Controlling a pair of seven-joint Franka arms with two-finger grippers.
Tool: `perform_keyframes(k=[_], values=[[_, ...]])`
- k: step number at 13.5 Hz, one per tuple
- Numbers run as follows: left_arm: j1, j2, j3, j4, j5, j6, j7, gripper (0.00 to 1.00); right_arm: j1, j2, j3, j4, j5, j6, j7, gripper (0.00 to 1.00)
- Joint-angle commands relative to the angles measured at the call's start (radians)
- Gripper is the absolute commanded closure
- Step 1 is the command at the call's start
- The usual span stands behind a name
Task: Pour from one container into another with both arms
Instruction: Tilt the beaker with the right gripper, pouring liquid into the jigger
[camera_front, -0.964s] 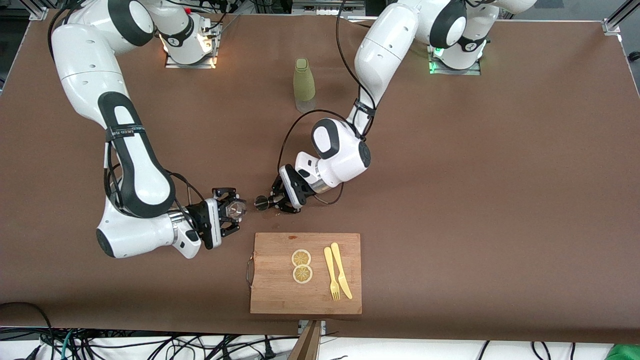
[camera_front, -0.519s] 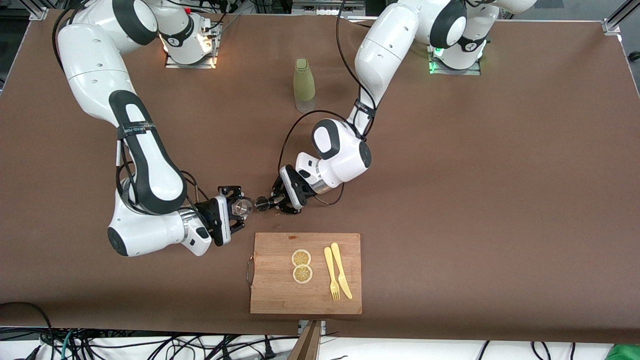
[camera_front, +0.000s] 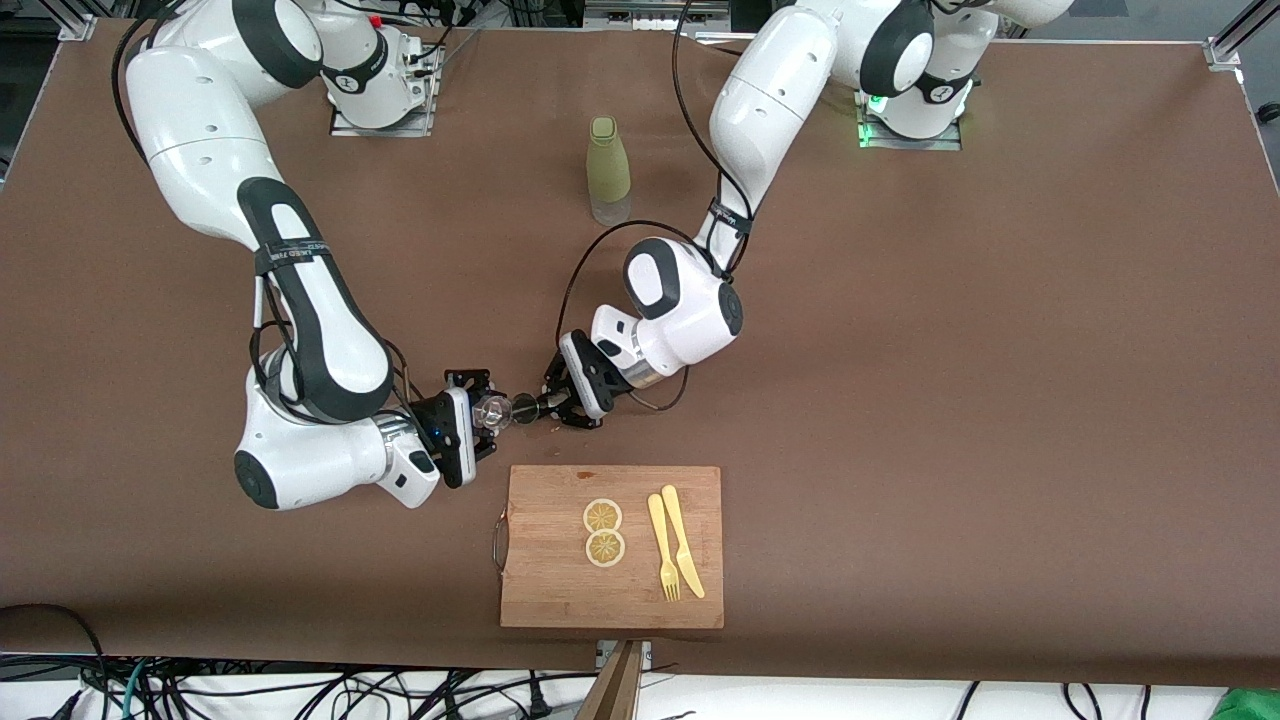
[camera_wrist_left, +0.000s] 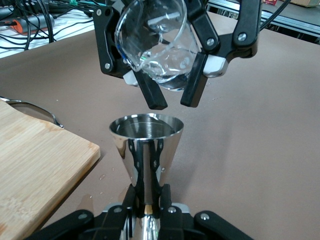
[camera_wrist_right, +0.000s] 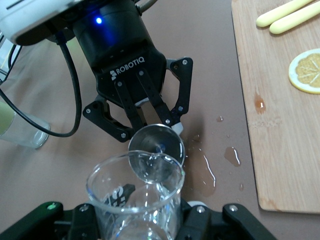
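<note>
Over the jigger (camera_front: 523, 406), right hand's (camera_front: 484, 415) glass (camera_front: 491, 411).

We read "ROBOTIQ" in white letters on the black body of the left gripper (camera_wrist_right: 150, 122). A black band (camera_front: 290, 252) on the right arm carries white lettering, probably a brand, which we cannot make out.

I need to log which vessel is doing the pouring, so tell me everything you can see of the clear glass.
The clear glass is small, squat and transparent, with a pouring lip. The right gripper is shut on it, fingers clamping its sides. It hangs tilted, mouth toward the steel jigger that the left gripper holds just below it, over bare table by the cutting board. A little clear liquid sits inside.
</note>
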Motion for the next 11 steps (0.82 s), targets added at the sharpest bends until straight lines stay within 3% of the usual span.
perform_keyframes(k=[1,11], values=[[-0.005,0.017,0.013,0.035,-0.024,0.012,0.000,1.00,0.001,-0.010,0.008,0.002,-0.037,0.001,0.025,0.69],[-0.003,0.017,0.013,0.035,-0.025,0.012,0.000,1.00,0.030,-0.015,0.009,0.006,-0.100,-0.003,0.087,0.69]])
